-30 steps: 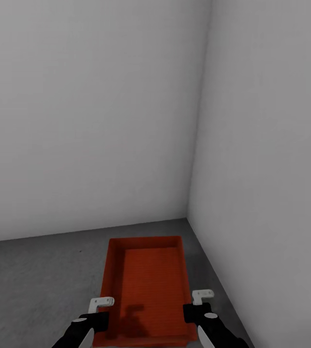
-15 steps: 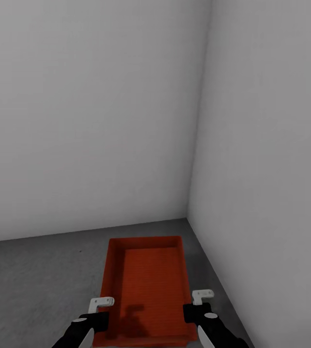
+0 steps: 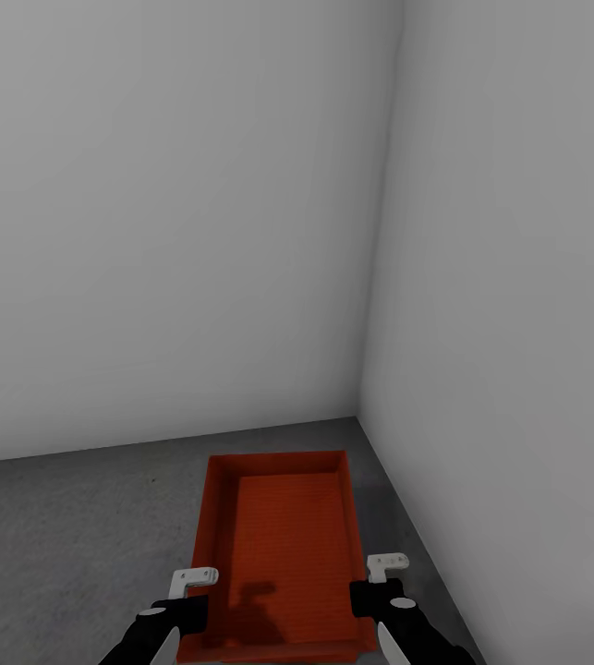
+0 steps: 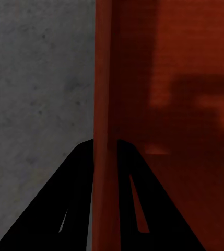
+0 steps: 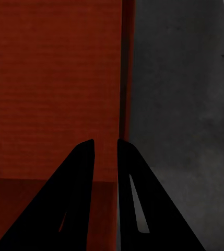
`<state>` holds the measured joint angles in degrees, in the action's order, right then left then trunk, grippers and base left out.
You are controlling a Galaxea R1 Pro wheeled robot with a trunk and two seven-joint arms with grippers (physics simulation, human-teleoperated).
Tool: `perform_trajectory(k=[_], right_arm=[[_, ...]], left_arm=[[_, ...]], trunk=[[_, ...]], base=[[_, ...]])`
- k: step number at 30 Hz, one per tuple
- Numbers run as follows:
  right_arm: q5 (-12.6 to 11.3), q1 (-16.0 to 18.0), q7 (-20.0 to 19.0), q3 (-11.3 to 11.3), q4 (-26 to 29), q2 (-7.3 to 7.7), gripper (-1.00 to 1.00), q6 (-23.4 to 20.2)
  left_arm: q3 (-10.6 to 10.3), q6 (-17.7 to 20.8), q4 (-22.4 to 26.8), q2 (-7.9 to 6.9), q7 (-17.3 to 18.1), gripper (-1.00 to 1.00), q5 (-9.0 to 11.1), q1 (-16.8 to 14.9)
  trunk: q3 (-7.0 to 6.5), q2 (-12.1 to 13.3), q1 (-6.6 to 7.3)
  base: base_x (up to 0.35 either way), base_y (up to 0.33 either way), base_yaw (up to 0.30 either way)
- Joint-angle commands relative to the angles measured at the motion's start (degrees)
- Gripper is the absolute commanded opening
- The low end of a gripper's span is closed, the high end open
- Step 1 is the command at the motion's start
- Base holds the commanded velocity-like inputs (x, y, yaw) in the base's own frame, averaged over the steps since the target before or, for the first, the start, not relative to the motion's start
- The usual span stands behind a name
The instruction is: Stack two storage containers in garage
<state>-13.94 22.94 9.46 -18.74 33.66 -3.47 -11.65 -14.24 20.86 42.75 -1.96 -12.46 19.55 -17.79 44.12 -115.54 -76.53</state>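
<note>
Orange-red and open-topped, the storage container (image 3: 283,554) sat on the dark grey concrete floor (image 3: 66,536) in the corner where two plain grey-white walls (image 3: 167,222) met. Your left hand (image 4: 105,149) straddled its left long wall, one finger outside and one inside, narrowed onto that wall. Your right hand (image 5: 106,149) did the same on the right long wall (image 5: 126,78), fingers close on either side. You held the container at both sides near its closest end.
</note>
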Motion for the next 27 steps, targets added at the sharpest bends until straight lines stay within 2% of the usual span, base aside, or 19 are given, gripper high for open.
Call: perform_trajectory(k=[1, 27], right_arm=[[-1.17, 0.00, 0.27, -0.51, 0.00, 0.05, -1.00, -0.21], [-1.17, 0.00, 0.24, -0.51, 0.00, 0.05, -1.00, -0.21]], left_arm=[[-0.53, -0.03, 2.17, -0.06, -0.55, -1.00, 1.45, -0.05], [-0.53, -0.03, 2.17, -0.06, -0.54, -1.00, 1.45, -0.05]], trunk=[[0.06, -0.03, 0.01], [0.06, -0.03, 0.01]], base=[[0.000, 0.000, 0.000], [0.000, 0.000, 0.000]])
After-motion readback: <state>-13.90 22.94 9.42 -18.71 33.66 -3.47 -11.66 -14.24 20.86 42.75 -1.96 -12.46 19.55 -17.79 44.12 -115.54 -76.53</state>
